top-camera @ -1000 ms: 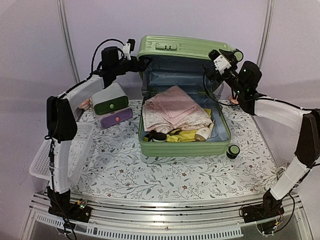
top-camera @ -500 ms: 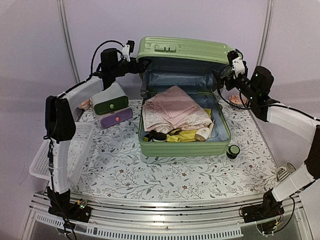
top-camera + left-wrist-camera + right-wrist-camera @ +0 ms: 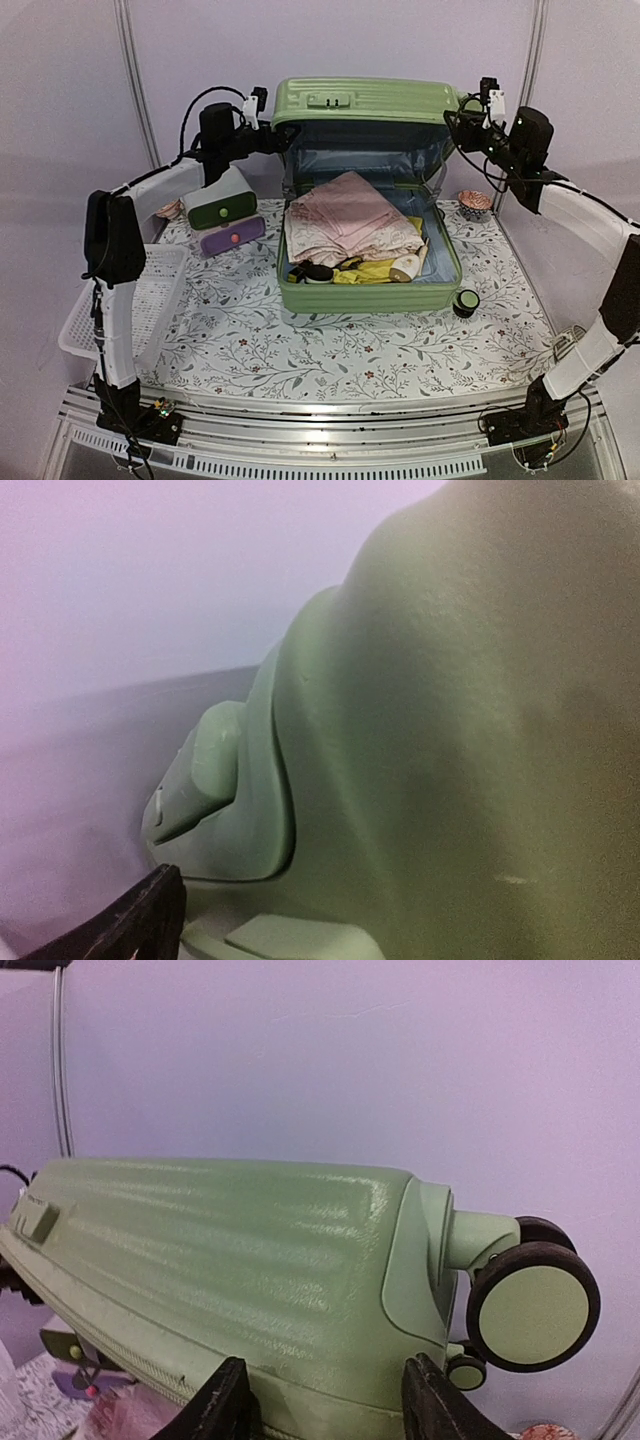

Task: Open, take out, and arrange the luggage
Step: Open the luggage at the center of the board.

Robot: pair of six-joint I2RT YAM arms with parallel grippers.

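1. Luggage [image 3: 370, 292] lies open on worktop [image 3: 300, 350], folded clothes [image 3: 345, 220] packed inside.
2. Lid [image 3: 360, 100] stands upright at rear, probably steadied for unpacking.
3. Left jaws, wide apart, sit against its left corner; right jaws straddle its right rim, clamping cannot be told.

Floral table [image 3: 350, 350] — luggage [image 3: 370, 298], drawer box [image 3: 222, 205], basket [image 3: 160, 290] on it.

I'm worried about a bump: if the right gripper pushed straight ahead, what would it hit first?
The luggage: its lid's rim lies just ahead, between the fingers of the right gripper. It would likely be touched almost at once, though depth is unclear.
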